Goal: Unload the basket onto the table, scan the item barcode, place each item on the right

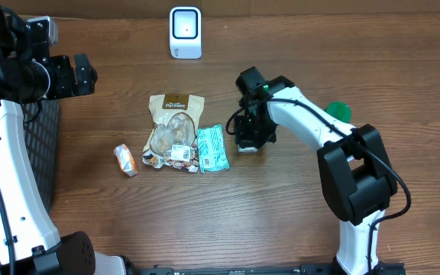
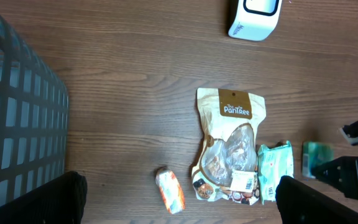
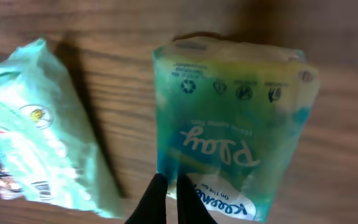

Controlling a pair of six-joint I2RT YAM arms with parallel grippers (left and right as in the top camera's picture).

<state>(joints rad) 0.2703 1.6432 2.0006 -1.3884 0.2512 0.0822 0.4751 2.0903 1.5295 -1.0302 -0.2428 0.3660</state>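
My right gripper [image 3: 169,196] is clenched, its two dark fingers pressed together at the near edge of the small teal, clear-wrapped pocket tissue pack [image 3: 229,130]. Whether a fold of wrapper is caught between them I cannot tell. The pack looks to be lying flat on the brown wooden table [image 1: 281,229], printed face up, with recycling marks along its far end. No barcode shows on this face.

Just beside it to one side lies a pale green soft packet of wipes [image 3: 36,124], close but apart. Beyond that are a tan stand-up snack pouch with a clear window [image 1: 173,126] and a small orange wrapped sweet [image 1: 125,160]. The white boxy barcode scanner [image 1: 185,32] stands at the far edge of the table, well apart from the tissue pack. A round green object [image 1: 339,111] peeks out behind my right arm.

My left gripper [image 1: 79,75] hangs released, fingers spread wide and holding nothing, above the table beside the dark mesh basket [image 2: 17,112].

I judge this to be the pick-up step — nothing has been scanned yet. Next my right gripper moves away, leaving the pack on the table; a scan would still mean turning the pack until its code faces the window — a thin pinch may slip.
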